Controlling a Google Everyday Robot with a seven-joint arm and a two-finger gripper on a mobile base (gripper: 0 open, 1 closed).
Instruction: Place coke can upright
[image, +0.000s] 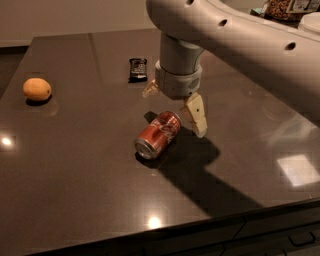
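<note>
Over dark table (75, 170), held gripper (173, 111) wide-spread above far end of toppled coke can (157, 134); risked right finger nudging it rolling away.

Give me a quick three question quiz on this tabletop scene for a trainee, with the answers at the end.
1. True or false: the coke can stands upright on the table.
2. Where is the tool? A: over the orange fruit. B: close above the coke can's far end. C: over the snack bar.
3. Fill in: the tool's fingers are ____.

Key
1. False: it lies on its side.
2. B. The orange fruit lies far off to the left, and the snack bar lies farther back on the table.
3. Open, holding nothing.
</note>
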